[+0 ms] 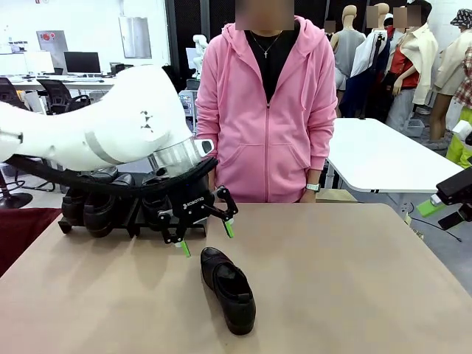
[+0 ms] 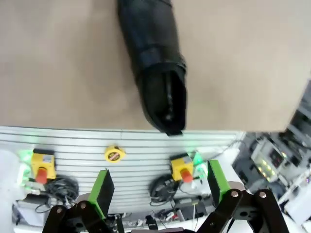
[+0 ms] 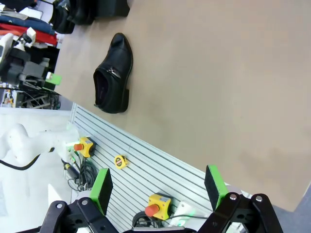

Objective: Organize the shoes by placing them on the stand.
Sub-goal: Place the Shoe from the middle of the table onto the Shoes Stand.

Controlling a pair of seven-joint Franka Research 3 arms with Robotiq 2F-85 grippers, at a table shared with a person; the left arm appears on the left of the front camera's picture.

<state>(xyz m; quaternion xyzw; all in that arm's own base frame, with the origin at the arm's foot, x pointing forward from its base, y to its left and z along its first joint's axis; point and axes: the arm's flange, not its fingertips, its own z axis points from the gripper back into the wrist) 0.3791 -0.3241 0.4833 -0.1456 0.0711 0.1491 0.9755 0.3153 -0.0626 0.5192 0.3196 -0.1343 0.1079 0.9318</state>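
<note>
One black glossy shoe [image 1: 229, 288] lies alone on the tan table, toe toward the far edge; it also appears as the shoe [image 2: 156, 68] and the shoe [image 3: 112, 74] in the two wrist views. My left gripper [image 1: 206, 235] hangs open just behind and above its heel, nothing between the green pads [image 2: 102, 187]. The stand [image 1: 131, 222] sits at the table's far left with other black shoes [image 1: 94, 209] on it, partly hidden by my left arm. My right gripper [image 1: 439, 213] is open at the right edge, off the table; its fingers [image 3: 214, 185] hold nothing.
A person in a pink hoodie [image 1: 267, 110] stands at the far side, hands near the table edge. A white table [image 1: 383, 155] stands behind on the right. Below the near table edge is a slatted panel [image 3: 141, 170] with yellow stop buttons.
</note>
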